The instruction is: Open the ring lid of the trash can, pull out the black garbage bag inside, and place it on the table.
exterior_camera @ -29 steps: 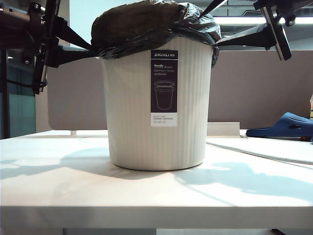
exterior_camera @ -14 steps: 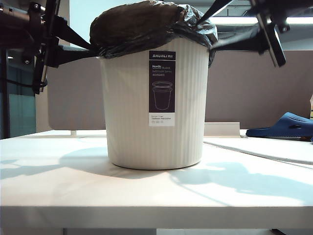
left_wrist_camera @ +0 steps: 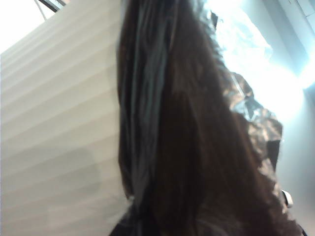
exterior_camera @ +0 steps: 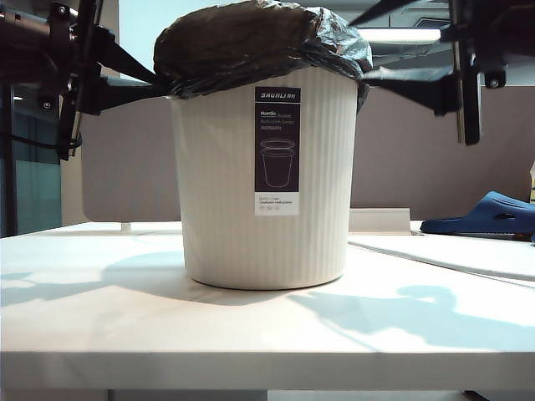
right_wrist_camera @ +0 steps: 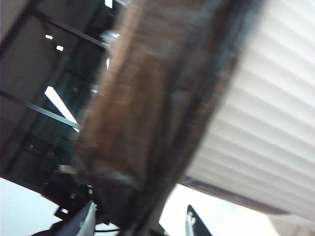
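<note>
The cream ribbed trash can [exterior_camera: 226, 192] stands mid-table [exterior_camera: 251, 334], and the black garbage bag [exterior_camera: 251, 42] bulges over its mouth. The ring lid is hidden. My left gripper [exterior_camera: 156, 81] is at the can's left rim, its fingers meeting, shut on the bag's edge. The left wrist view shows only bag film [left_wrist_camera: 197, 147] beside the can wall [left_wrist_camera: 59, 123]. My right gripper [exterior_camera: 358, 50] is open at the right rim, one finger above the bag's edge and one below. In the right wrist view the bag [right_wrist_camera: 142, 123] hangs between the spread fingers [right_wrist_camera: 87, 221] of that gripper [right_wrist_camera: 141, 223], next to the can [right_wrist_camera: 256, 113].
A blue slipper [exterior_camera: 489, 215] lies at the back right of the table. A grey-brown partition [exterior_camera: 435, 150] runs behind the can. A low white block [exterior_camera: 380, 220] sits behind the can's right side.
The right hand has turned from tilted to upright, and its lower finger now lies level at the rim. The can shifted slightly left. The left gripper has not moved.
</note>
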{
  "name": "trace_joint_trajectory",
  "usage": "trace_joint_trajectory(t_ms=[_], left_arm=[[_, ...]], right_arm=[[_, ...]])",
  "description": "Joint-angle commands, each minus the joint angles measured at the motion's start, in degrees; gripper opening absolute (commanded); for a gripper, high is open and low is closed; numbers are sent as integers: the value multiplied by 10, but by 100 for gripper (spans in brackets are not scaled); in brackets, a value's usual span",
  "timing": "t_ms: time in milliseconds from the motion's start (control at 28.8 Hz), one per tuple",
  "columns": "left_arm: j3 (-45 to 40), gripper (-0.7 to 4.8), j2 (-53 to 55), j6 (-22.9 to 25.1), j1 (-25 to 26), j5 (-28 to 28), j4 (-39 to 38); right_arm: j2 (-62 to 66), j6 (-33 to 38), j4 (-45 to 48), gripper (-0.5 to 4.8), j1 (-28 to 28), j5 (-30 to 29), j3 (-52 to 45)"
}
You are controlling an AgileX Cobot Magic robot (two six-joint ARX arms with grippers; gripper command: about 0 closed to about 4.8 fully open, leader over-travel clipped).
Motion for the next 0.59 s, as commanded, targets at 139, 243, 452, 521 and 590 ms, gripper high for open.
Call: trace_joint_trajectory(t_ms=[139,243,452,521,590], left_arm=[[1,-6,-2,5,-1,8,7],[1,-6,-2,5,-1,9,7],[1,-6,-2,5,-1,17,7],[1,-6,-2,9,-1,17,7],[1,-6,-2,9,-1,17,7]], right_arm=[[25,31,128,256,1,26,-22],[78,60,201,257,10,33,-22],[144,74,269,257,17,38,-21],[159,80,293,257,17,36,-21],[168,83,302,256,17,37,-21]])
